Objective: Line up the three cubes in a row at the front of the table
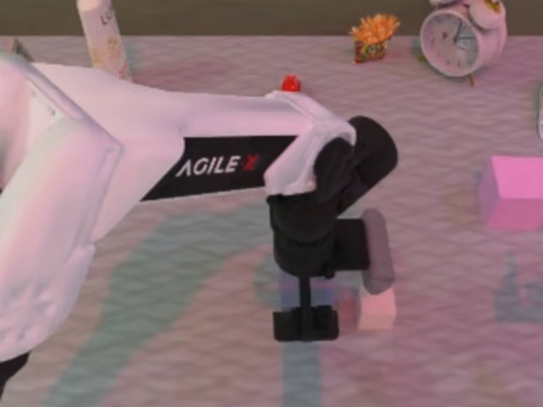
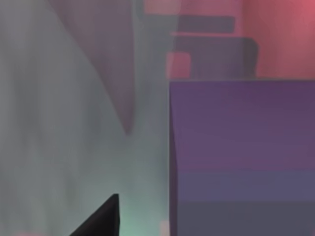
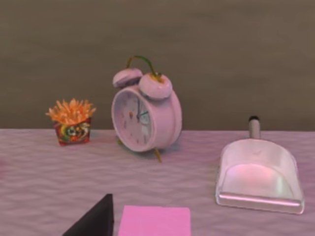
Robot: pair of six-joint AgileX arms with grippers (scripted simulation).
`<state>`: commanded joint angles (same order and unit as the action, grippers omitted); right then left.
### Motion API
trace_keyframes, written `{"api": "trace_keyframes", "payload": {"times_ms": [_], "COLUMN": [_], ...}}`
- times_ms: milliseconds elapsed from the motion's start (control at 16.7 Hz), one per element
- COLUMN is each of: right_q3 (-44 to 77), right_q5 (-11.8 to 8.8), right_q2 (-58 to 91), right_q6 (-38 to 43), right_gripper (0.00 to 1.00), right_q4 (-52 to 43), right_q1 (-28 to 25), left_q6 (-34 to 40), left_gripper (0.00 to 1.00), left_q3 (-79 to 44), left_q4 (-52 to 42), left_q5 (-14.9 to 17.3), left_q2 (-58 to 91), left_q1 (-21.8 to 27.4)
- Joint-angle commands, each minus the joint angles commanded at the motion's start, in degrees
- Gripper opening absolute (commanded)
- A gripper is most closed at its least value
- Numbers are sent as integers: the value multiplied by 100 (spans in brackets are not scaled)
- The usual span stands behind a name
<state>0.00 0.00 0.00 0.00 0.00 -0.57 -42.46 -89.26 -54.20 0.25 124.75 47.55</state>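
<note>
My left gripper (image 1: pixel 305 324) hangs low over the front middle of the table (image 1: pixel 441 356). The dull purple cube (image 2: pixel 241 157) fills the left wrist view close to one dark fingertip (image 2: pixel 106 216), with a gap between them; in the top view that cube shows partly around the gripper's fingers. The small pale pink cube (image 1: pixel 376 307) sits just right of the gripper. At the right side rests the larger bright pink cube (image 1: pixel 513 193), which also shows as the bright pink cube (image 3: pixel 154 221) beside the right gripper's fingertip (image 3: pixel 101 216). The right arm is out of the top view.
Along the back edge stand a pale bottle (image 1: pixel 102 34), a fries toy (image 1: pixel 373 36) and an alarm clock (image 1: pixel 462 36). A small red object (image 1: pixel 291 82) peeks from behind the left arm. A clear scoop (image 3: pixel 258 177) lies at the far right.
</note>
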Motion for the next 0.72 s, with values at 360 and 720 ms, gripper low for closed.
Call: {"api": "trace_keyframes", "payload": {"times_ms": [360, 720], "right_q3": [0, 0], "right_q5": [0, 0], "right_q2": [0, 0], "right_q6": [0, 0], "right_gripper": [100, 100], "right_q4": [0, 0], "right_q1": [0, 0], "left_q6": [-4, 13], "left_gripper": [100, 100], "left_q3": [-621, -984], "left_q4": [-887, -1400], "left_q5": [-6, -4], "left_q2": [-231, -416], "left_q1": [-53, -107]}}
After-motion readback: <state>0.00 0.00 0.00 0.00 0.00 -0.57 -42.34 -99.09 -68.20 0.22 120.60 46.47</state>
